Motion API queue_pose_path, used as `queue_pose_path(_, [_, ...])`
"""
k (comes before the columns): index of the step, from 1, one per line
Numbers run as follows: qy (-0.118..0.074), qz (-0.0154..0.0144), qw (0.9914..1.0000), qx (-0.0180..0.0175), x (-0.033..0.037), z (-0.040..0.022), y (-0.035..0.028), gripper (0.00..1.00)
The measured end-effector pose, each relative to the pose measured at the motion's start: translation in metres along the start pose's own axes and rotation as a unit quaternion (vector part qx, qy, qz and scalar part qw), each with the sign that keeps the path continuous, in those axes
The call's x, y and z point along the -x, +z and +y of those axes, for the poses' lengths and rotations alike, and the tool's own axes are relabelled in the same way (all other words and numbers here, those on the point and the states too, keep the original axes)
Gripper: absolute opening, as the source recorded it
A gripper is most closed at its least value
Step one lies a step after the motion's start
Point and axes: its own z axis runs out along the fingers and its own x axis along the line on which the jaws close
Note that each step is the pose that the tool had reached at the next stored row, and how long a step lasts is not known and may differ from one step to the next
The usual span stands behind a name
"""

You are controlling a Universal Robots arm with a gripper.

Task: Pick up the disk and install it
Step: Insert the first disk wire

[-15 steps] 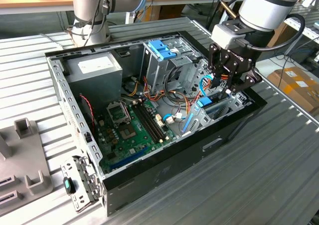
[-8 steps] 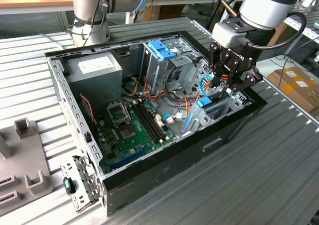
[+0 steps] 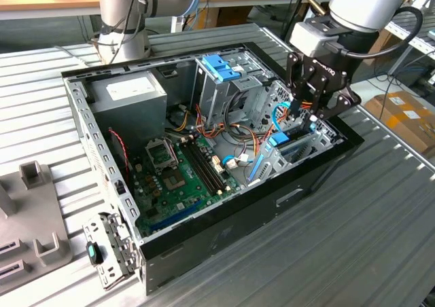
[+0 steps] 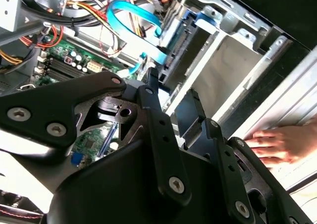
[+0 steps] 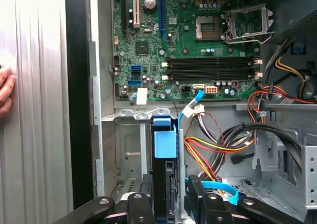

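The disk [image 5: 164, 143] stands on its edge in the drive bay at the case's corner, its blue plastic frame toward me and its dark body running down between my fingers [image 5: 196, 200]. In the second wrist view the disk [image 4: 198, 45] shows a silver face and a connector edge, just beyond my fingertips [image 4: 151, 80]. My gripper [image 5: 169, 200] straddles it with both fingers apart and light showing between them in the second wrist view [image 4: 173, 90]. In the exterior view my gripper [image 3: 309, 117] hangs over the bay, where a blue part of the disk [image 3: 280, 141] shows, at that view's right.
The open computer case [image 3: 204, 239] holds a motherboard [image 3: 177, 171], a grey power-supply box [image 3: 129, 96], a metal cage with a blue top [image 3: 221, 69] and loose cables [image 5: 218, 144]. A person's hand [image 4: 277, 140] rests on the table beside the case. A grey fixture [image 3: 34, 212] lies at the exterior view's left.
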Motion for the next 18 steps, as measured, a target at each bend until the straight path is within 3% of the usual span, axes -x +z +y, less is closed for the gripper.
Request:
queue_pose_path(5, [0.000, -0.0001, 1.00000, 0.0000, 0.0136, -0.0003, -0.0003, 0.42])
queue_pose_path(6, [0.000, 0.0000, 1.00000, 0.0001, 0.0150, -0.0039, -0.0003, 0.42])
queue_pose_path(7, [0.000, 0.0001, 1.00000, 0.0010, 0.0153, -0.0122, -0.0004, 0.42])
queue_pose_path(12, [0.000, 0.0002, 0.99999, 0.0043, 0.0160, -0.0255, -0.0003, 0.42])
queue_pose_path(18, [-0.001, -0.0003, 0.99999, 0.0044, 0.0121, -0.0269, 0.0019, 0.42])
